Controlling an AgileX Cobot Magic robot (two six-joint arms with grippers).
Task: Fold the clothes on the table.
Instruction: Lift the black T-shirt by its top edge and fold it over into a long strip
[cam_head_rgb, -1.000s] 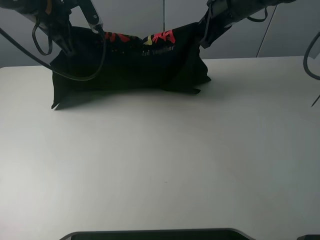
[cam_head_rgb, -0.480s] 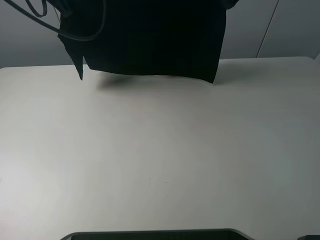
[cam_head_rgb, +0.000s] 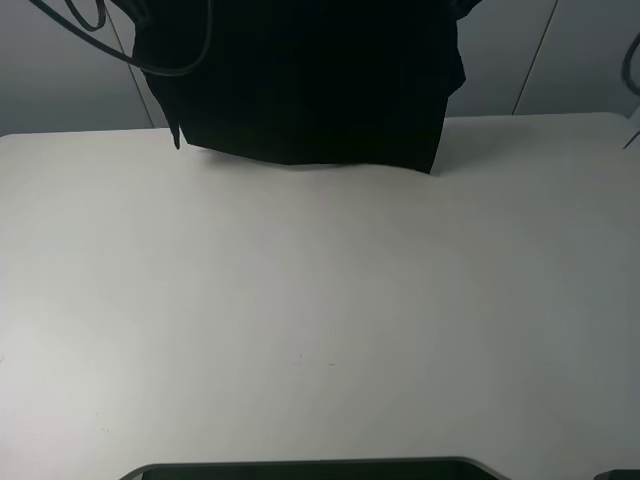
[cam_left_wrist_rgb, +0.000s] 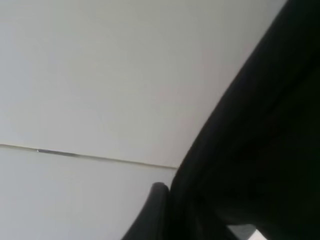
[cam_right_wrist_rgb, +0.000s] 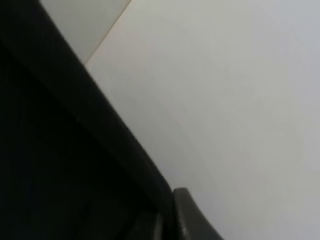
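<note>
- Step in hand: the lift-and-spread stage. The black T-shirt (cam_head_rgb: 310, 90) hangs as a flat dark sheet over the far part of the table (cam_head_rgb: 320, 320), and its upper edge runs out of the top of the high view.
- Position of the garment: the lower hem lies across the far strip of the tabletop, with a small point of cloth drooping at its left end. Whether the hem touches the surface or hangs just clear of it cannot be told.
- Left gripper (cam_left_wrist_rgb: 172, 205): one dark fingertip shows in its wrist view with black cloth pressed against it. The jaws are together, judged clamped on the shirt's upper edge.
- Right gripper (cam_right_wrist_rgb: 167, 215): same condition. One fingertip shows against black fabric and the jaws are closed, judged gripping the other upper corner.
- A black cable (cam_head_rgb: 180, 60) loops in front of the shirt on the left side.
- Next move, as a judgement: bring the shirt forward and lay it down flat so the hem lands first and the body follows without bunching. Both grips must hold evenly, or one side will sag and crease.
- Writing and labels: none readable. The visible face of the shirt is plain black, with no print, tag or brand. The table is unmarked.
</note>
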